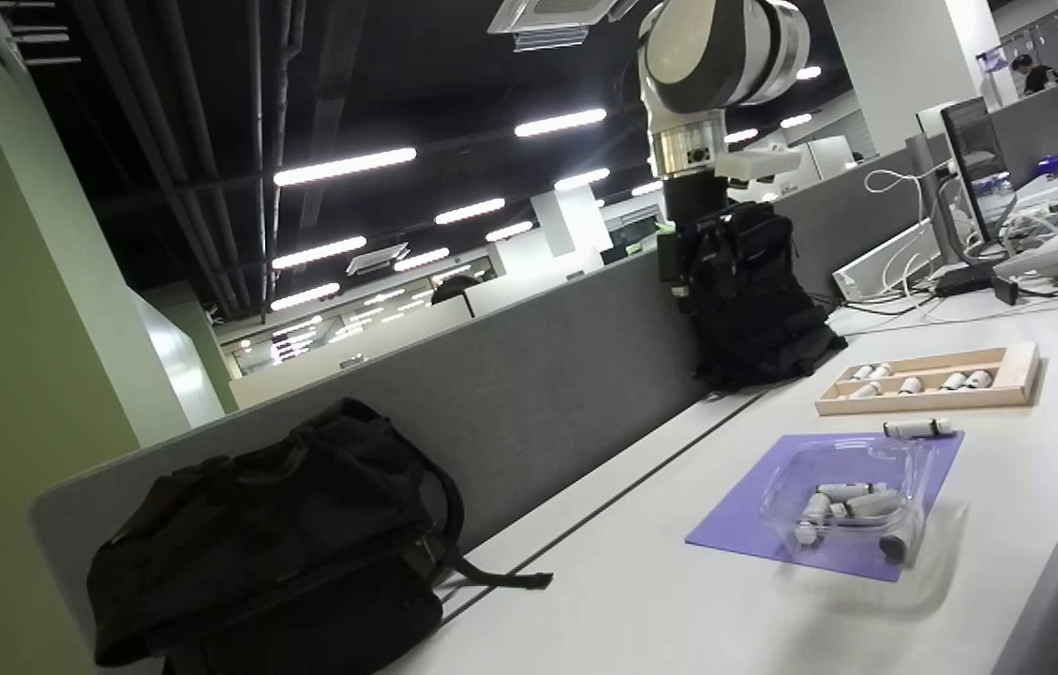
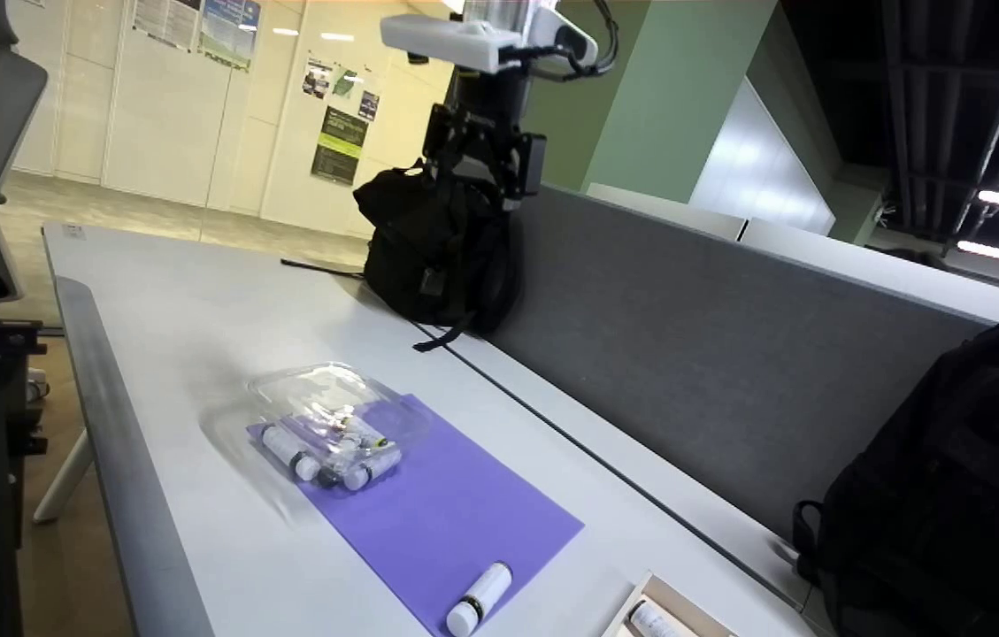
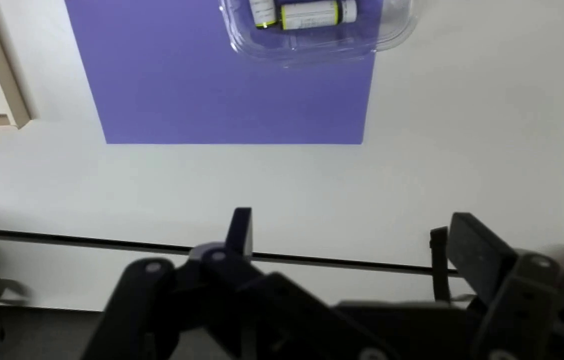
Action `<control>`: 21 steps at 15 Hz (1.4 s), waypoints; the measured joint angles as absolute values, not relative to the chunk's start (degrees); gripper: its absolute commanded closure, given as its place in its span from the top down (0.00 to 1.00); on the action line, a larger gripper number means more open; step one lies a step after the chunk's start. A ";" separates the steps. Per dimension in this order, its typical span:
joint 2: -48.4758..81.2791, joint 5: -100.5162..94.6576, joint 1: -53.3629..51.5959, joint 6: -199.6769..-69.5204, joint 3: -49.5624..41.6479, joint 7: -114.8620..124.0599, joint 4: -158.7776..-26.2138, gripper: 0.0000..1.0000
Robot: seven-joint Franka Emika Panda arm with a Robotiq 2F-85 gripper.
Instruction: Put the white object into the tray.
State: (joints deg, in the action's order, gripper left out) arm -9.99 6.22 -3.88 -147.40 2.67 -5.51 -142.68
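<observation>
A loose white bottle with a white cap lies on its side at one edge of the purple sheet; it also shows in an exterior view. A clear plastic tray sits on the other end of the sheet with several white bottles in it; part of it shows in the wrist view. A pale wooden tray with compartments holds several white bottles; its corner shows in the wrist view. My gripper is open and empty, high above the table; it also shows in an exterior view. The loose bottle is outside the wrist view.
The purple sheet lies flat on the white table. Black backpacks stand against the grey partition. A monitor and cables are at the table's far end.
</observation>
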 measured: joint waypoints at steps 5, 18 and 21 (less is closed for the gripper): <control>-4.54 7.22 -2.45 -152.24 -0.20 -9.74 -142.90 1.00; 6.17 7.85 2.90 -165.84 -3.32 -16.78 -147.87 1.00; 12.24 10.66 7.47 -171.46 -3.28 -23.54 -148.17 1.00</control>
State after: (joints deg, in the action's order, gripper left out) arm 12.24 10.66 7.47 -171.46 -3.28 -23.54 -148.17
